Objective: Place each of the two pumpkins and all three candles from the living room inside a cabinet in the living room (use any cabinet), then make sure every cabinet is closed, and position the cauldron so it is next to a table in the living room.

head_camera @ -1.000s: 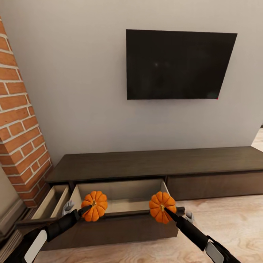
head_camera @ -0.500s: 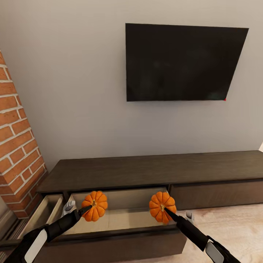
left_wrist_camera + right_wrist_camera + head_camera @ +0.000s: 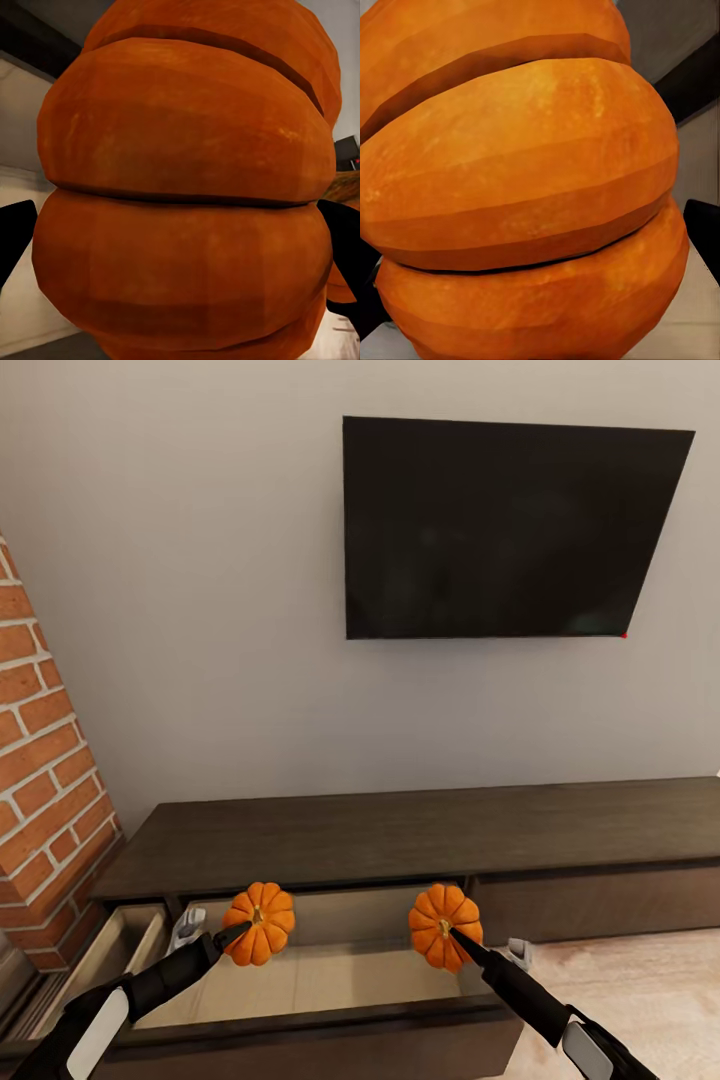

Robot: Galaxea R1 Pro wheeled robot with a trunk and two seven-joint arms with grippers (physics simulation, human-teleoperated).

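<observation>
Two bright-orange ribbed pumpkins are held up in front of me. My left gripper [image 3: 240,932] is shut on the left pumpkin [image 3: 260,923], and my right gripper [image 3: 455,937] is shut on the right pumpkin [image 3: 445,925]. Both hang over the open middle drawer [image 3: 320,980] of the long dark-brown cabinet [image 3: 420,830], whose pale tan inside shows beneath them. Up close, the left pumpkin [image 3: 187,187] sits between the dark fingers [image 3: 15,232], and the right pumpkin [image 3: 517,187] sits likewise in its gripper.
A second drawer [image 3: 100,960] stands open at the cabinet's left end, beside a red brick wall [image 3: 50,760]. A black television [image 3: 510,530] hangs on the grey wall above. Light wooden floor [image 3: 640,1000] lies at the right.
The whole view has shifted: I have come closer to the cabinet, so the open drawer now lies lower and nearer. Both pumpkins stay held in the same spots in the picture.
</observation>
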